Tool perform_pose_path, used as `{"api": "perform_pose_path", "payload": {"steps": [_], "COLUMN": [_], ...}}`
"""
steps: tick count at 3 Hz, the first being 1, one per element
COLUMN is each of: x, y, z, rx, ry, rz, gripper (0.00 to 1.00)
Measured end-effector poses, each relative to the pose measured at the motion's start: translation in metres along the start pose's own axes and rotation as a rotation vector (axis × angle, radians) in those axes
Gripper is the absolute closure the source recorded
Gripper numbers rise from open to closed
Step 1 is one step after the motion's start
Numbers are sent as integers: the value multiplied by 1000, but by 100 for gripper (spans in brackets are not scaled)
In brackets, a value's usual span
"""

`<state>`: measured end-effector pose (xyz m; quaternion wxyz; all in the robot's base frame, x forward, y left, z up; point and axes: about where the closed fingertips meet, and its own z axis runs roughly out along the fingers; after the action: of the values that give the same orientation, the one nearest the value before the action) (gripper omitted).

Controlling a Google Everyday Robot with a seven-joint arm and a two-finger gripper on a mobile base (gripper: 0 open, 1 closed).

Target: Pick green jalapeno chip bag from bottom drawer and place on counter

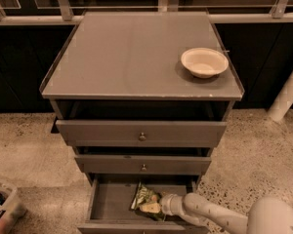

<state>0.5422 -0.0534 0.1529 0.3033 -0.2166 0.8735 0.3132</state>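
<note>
The green jalapeno chip bag (143, 197) lies inside the open bottom drawer (110, 199), right of the middle, green with a pale end. My gripper (156, 206) reaches into the drawer from the right on a white arm and sits right at the bag's lower end, touching or around it. The counter (127, 52) is the flat grey top of the cabinet above.
A pale bowl (204, 61) stands at the counter's right, nearer the front. The two upper drawers with round knobs (142, 136) are partly pulled out above the bottom drawer. A bin with cans (0, 206) sits on the floor at left. A white post (288, 89) stands at right.
</note>
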Motion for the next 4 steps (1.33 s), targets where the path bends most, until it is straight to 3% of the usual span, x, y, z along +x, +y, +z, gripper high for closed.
{"api": "perform_pose_path", "payload": {"steps": [3, 4], "x": [0, 0], "y": [0, 0], "z": [0, 0], "rx": [0, 0], "ry": [0, 0], "rz": [0, 0], "gripper": [89, 100]}}
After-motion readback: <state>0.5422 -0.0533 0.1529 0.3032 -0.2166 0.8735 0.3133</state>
